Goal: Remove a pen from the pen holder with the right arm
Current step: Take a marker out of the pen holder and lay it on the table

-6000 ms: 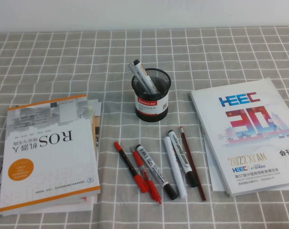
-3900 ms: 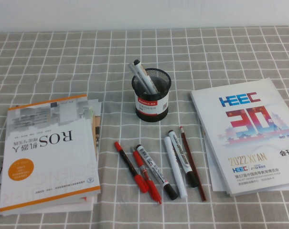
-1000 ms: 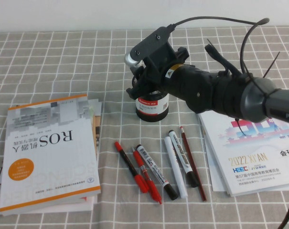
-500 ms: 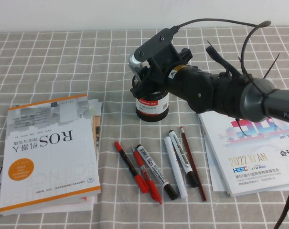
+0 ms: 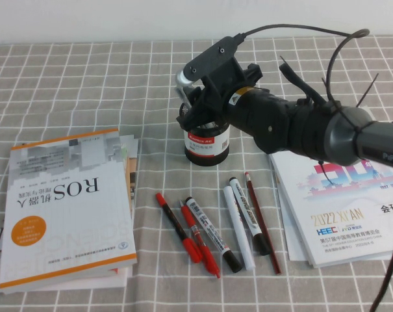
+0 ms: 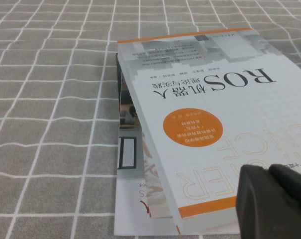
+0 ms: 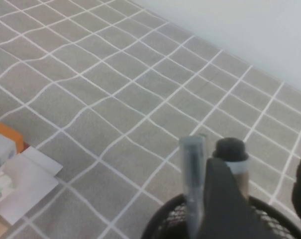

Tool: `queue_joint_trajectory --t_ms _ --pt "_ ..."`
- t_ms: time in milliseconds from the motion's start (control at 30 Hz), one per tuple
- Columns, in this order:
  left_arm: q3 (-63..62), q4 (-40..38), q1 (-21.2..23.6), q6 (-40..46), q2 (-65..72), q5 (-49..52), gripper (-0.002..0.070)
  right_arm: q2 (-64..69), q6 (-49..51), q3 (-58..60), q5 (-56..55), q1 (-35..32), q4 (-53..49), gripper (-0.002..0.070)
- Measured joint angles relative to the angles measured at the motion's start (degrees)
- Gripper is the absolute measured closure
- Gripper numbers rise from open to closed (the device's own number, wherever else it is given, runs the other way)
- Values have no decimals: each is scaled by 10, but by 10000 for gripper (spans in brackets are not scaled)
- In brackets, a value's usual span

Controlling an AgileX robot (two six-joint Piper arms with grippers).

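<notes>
High view: black mesh pen holder (image 5: 206, 146) stands mid-table, right gripper (image 5: 197, 114) angled down over it; left wrist view: left gripper (image 6: 273, 201) hangs above the ROS book (image 6: 210, 114); right wrist view: wide-spread jaws beside a black-capped pen (image 7: 231, 152) in the holder, seemingly untouched

Spread fingers (image 7: 222, 199) over pens (image 7: 231, 152) in mesh pen holder (image 7: 162, 225)

A grey tablecloth (image 5: 66, 84) ruled with white grid lines covers everything from 3 through 6 to 9 o'clock. At 12 o'clock it meets a plain pale wall (image 5: 118, 19) — the light is soft and even, the shadows faint
</notes>
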Motion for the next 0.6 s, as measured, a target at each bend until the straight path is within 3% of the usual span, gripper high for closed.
queue_joint_trajectory --t_ms 600 --pt "0 0 0 0 0 0 678 38 0 -51 51 -4 2 413"
